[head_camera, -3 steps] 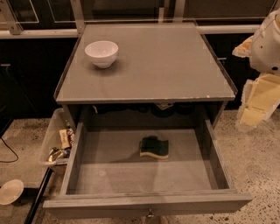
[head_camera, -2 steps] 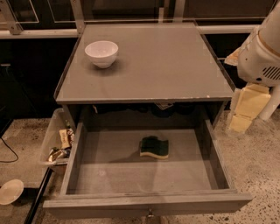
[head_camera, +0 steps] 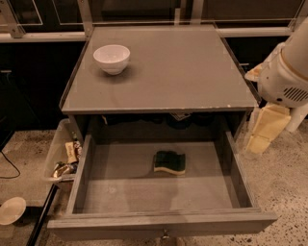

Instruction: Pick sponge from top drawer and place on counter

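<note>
floor point(head_camera: 284, 192): speckled stone | back: dark panels point(head_camera: 139, 9), pale rail point(head_camera: 38, 36) | light: dim | claw point(head_camera: 262, 137): right edge

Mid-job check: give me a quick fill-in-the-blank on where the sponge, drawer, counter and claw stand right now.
1. The ____ lies on the bottom of the open top drawer.
2. On the counter, near its far-left corner in the camera view, stands a white ____.
3. The claw hangs outside the drawer, to its ____ in the camera view, holding nothing.

Missing words: sponge; bowl; right.
</note>
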You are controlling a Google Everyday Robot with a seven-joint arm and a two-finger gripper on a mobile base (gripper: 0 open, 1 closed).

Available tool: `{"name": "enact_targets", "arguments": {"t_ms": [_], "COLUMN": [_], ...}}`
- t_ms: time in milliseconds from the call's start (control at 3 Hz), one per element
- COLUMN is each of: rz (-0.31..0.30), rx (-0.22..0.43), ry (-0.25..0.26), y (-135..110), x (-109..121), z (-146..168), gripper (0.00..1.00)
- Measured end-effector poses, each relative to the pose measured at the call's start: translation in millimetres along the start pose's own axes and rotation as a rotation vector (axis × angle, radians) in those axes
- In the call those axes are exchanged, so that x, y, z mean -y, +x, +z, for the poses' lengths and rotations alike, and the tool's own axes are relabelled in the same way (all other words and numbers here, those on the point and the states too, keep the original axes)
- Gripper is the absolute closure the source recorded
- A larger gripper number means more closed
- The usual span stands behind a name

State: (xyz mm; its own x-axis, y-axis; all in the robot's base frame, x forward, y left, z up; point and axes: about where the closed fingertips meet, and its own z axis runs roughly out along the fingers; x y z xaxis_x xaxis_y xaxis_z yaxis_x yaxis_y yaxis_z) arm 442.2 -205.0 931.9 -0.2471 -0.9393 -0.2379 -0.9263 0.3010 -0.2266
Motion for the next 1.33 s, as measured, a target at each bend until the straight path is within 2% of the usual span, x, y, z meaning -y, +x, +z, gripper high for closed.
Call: {"name": "enact_targets", "arguments": {"t_ms": [667, 1000, 1333], "rz": [0.038, 0.046, 0.082], "rx": [0.121, 0.179, 0.184], "ry": [0.021, 0.009, -0.066], "y": [2, 2, 12], "x": [-7, -9, -15], "z": [76, 118, 172], "gripper": [0.00, 0.00, 0.00]}}
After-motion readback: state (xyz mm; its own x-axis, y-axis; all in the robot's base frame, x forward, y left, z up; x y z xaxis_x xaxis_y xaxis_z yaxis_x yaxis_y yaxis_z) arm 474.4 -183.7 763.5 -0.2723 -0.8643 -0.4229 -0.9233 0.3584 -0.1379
